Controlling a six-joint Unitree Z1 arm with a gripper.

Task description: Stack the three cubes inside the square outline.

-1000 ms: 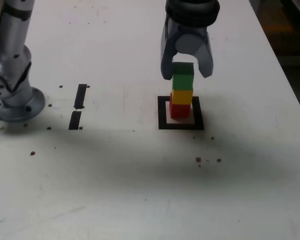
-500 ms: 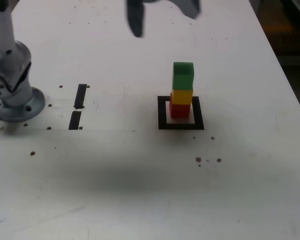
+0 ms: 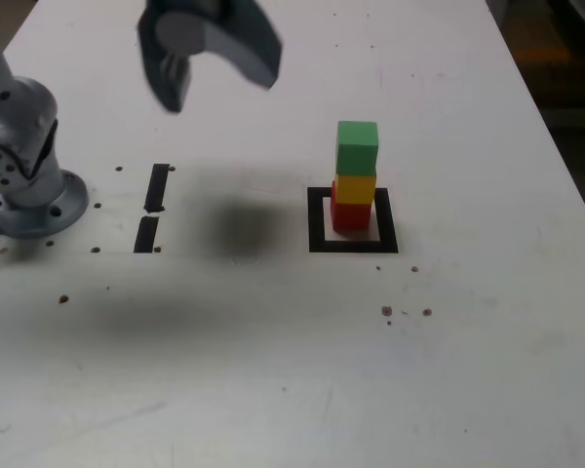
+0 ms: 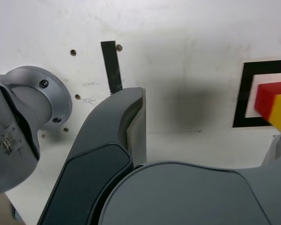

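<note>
Pincer (image 3: 219,88) shifted toward the exterior view's left, wide apart, green, yellow, red cubes (image 3: 354,177) stacked upright

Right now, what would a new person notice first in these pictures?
First, the bright tower in the exterior view: green cube on yellow cube on red cube, within the black square outline. Next, the open, blurred gripper high in that view, toward its left, with nothing between its fingers.

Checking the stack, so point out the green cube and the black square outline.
Green cube (image 3: 357,150): exterior view, its front face.
Black square outline (image 3: 353,247): exterior view, its near border.
</note>
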